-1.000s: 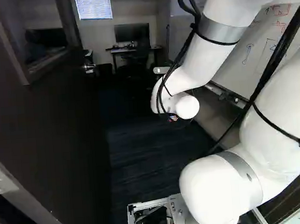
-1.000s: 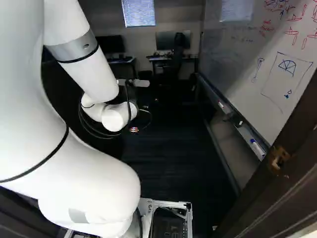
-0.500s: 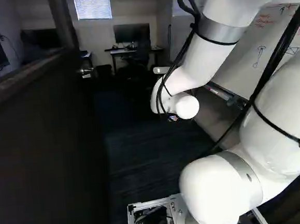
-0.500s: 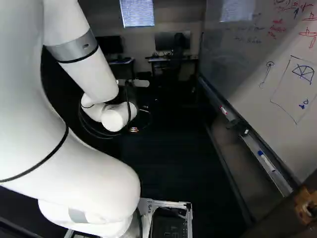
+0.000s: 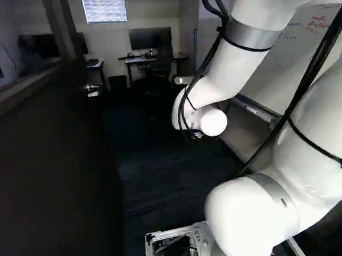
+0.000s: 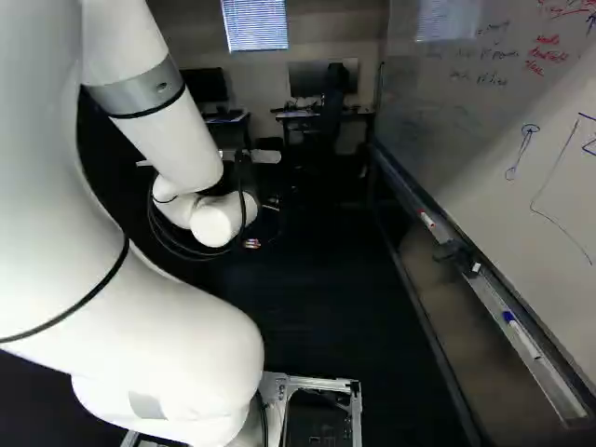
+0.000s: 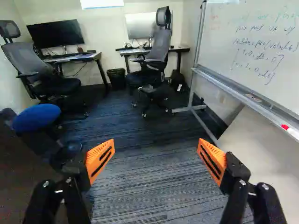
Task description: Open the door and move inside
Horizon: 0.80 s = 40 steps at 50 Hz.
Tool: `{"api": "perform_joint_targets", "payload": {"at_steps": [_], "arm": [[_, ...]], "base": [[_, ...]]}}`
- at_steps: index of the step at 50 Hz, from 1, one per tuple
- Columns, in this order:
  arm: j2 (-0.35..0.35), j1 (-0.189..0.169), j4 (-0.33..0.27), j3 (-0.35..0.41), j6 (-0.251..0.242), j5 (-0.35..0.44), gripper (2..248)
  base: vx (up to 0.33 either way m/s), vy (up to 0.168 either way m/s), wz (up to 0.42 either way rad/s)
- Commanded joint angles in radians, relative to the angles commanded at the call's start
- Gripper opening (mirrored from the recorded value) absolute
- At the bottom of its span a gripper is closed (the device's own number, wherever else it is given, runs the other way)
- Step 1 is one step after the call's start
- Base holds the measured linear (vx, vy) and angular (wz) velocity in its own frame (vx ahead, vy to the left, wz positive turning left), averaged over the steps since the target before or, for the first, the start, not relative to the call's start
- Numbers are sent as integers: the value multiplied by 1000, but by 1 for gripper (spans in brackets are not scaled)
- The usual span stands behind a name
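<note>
Left base view: you find the door [image 5: 51, 191] at the left side; it stands open, and the floor [image 5: 157, 176] of the room lies beside it.
Door: I judge it is heavy and stiff, but it should turn easily on its hinges. When it swings, it may be slow to stop, so please give only a gentle push.
Handle: you see the metal handle [image 5: 93, 92] near the far edge of the door. It looks hard and smooth, so it can slip from a weak hold.
Holding place: if you must move the door again, take the handle close to its free end, with one pad on each side. For pushing only, the flat part near this edge needs the least force.
Window: the glass [image 5: 15, 69] is probably the fragile part; kindly do not press there.
Gripper: the wrist view shows your gripper [image 7: 156, 154] spread wide, with nothing between its orange pads [image 7: 99, 161]. It is not touching the handle.
Entering: the opening seems sufficient, so the next step is probably to drive inside, without any grasp.
Whiteboard: keep the arm [image 5: 214, 77] away from the whiteboard [image 6: 484, 112] and from the blue seat [image 7: 36, 116]; a careless turn could strike them.
</note>
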Motion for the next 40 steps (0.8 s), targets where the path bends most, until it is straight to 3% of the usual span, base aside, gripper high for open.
{"api": "perform_joint_targets", "payload": {"at_steps": [40], "arm": [[0,0,0,0,0,0,247]], "base": [[188,4,-3]]}}
